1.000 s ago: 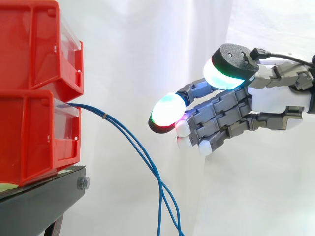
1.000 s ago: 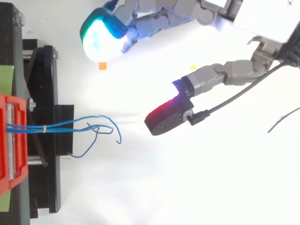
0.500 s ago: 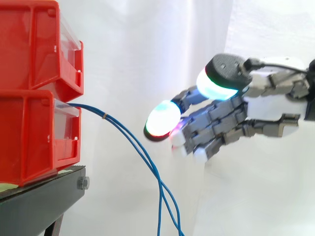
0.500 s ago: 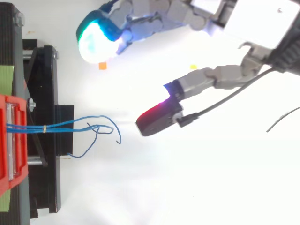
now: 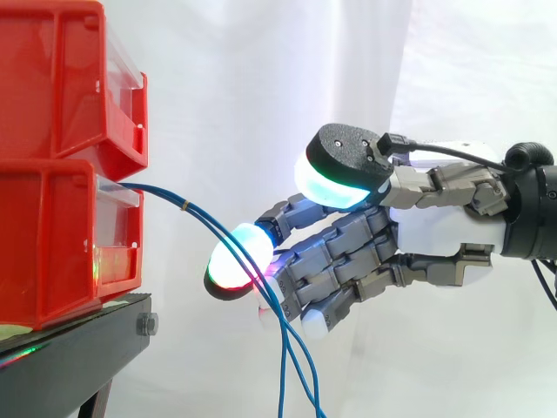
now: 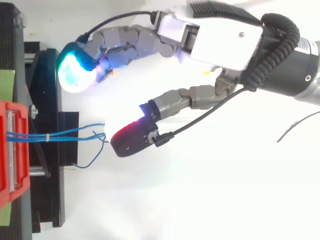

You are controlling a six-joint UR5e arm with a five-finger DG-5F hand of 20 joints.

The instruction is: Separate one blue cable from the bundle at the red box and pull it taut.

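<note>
Two stacked red bins sit on a black stand (image 5: pixel 83 348). The blue cables (image 5: pixel 157 194) leave the front of the lower red box (image 5: pixel 52 248), are tied together with a small band (image 5: pixel 184 206) just beside it, then droop away. Beyond the box, the hand (image 5: pixel 435 237) is spread, fingers apart and clamping nothing. One glowing fingertip (image 5: pixel 237 261) lies at the cables; whether it touches them I cannot tell.

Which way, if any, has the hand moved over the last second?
Yes. In the side view the hand has moved left, toward the red bins, and its fingertips now overlap the hanging blue cables.
</note>
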